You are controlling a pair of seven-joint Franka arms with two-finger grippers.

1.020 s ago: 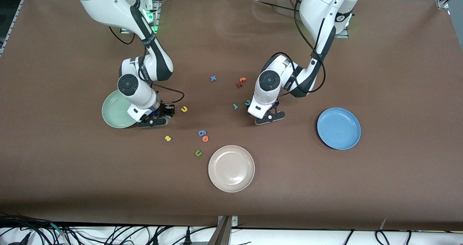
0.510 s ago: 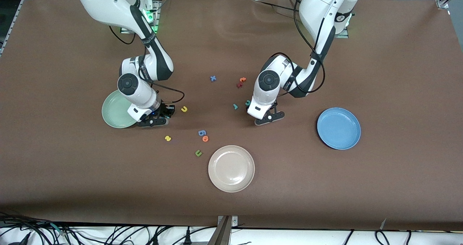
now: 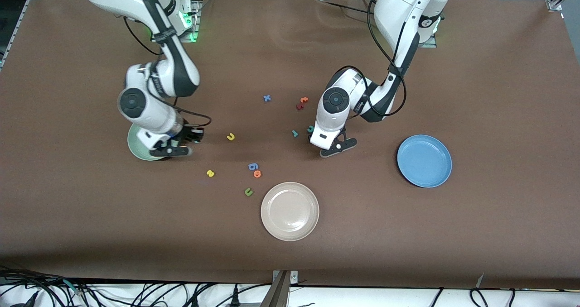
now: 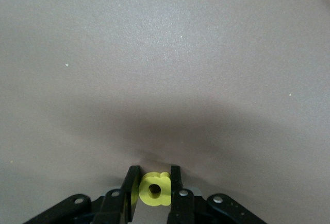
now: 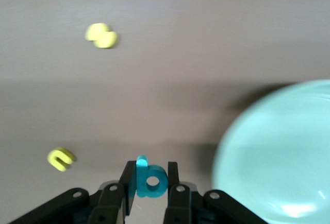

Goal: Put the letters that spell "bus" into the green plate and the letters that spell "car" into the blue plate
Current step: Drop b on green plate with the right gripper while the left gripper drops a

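Observation:
My right gripper point(image 3: 171, 150) hangs over the rim of the pale green plate point(image 3: 134, 145), shut on the teal "b" point(image 5: 152, 183), which stands upright between its fingers. The right wrist view has the green plate point(image 5: 278, 152) close beside that gripper point(image 5: 150, 168). The yellow "u" point(image 3: 230, 136) and yellow "s" point(image 3: 210, 173) lie on the table. My left gripper point(image 3: 336, 147) is low at the table, shut on the yellow "a" point(image 4: 156, 192). The teal "c" point(image 3: 310, 128) and teal "r" point(image 3: 294, 133) lie beside it. The blue plate point(image 3: 424, 160) holds nothing.
A cream plate point(image 3: 290, 211) sits nearest the front camera. A blue "g" point(image 3: 253, 166), an orange "o" point(image 3: 257, 174) and a dark green "u" point(image 3: 248, 191) lie near it. A blue "x" point(image 3: 267, 98) and orange-red letters point(image 3: 302, 102) lie farther back.
My right gripper has lifted the teal "b" and holds it above the green plate's rim. The left gripper has closed on the yellow "a" in place.

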